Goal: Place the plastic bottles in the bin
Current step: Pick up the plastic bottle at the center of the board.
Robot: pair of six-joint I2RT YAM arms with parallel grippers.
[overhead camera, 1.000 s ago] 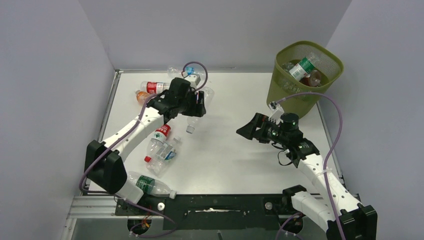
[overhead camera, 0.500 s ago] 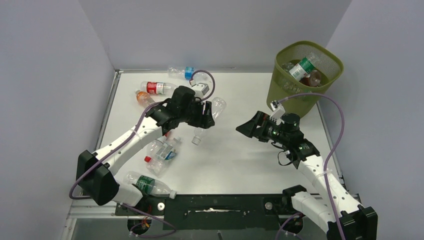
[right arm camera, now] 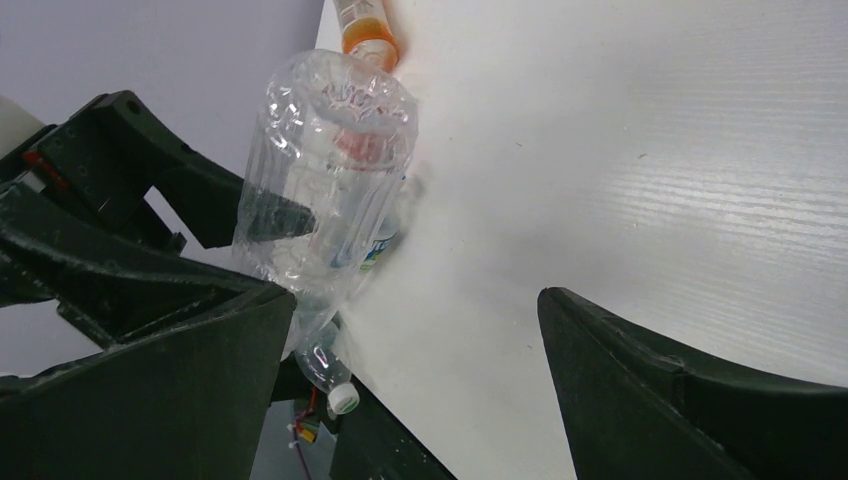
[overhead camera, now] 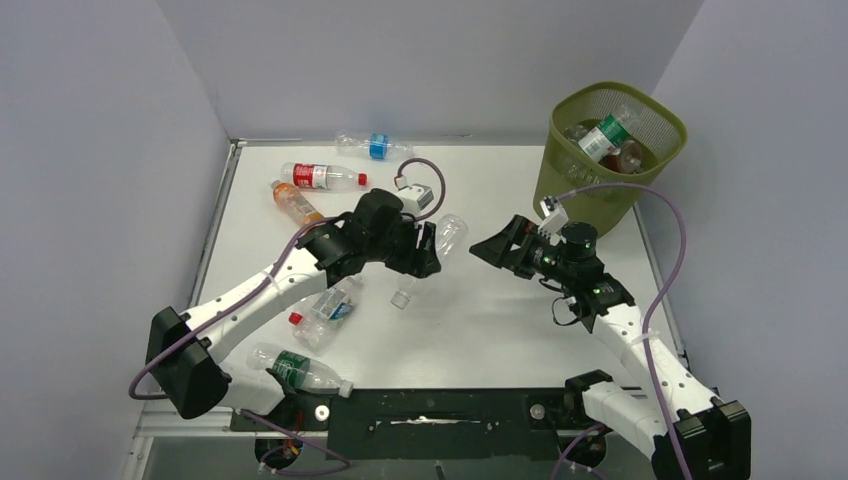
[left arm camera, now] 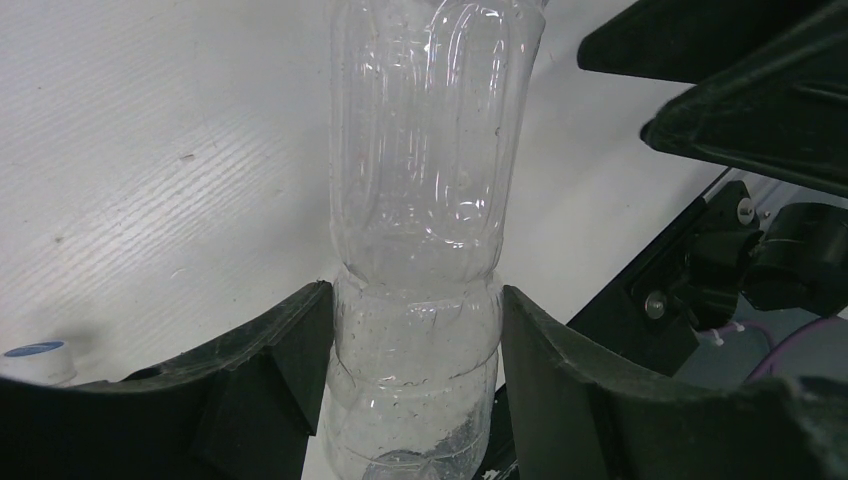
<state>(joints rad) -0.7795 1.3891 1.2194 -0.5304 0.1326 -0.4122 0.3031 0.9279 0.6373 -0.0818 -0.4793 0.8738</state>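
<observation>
Left of the bin across open table, left gripper clamps a clear bottle; right gripper gapes nearby. Left wrist view alone shows the pinched waist.

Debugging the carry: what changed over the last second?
Left pincer, shut on the clear bottle, carried it right and nearer, toward the open right pincer, which barely shifted. Nothing was let go. Loose bottles and bin stayed put.
</observation>
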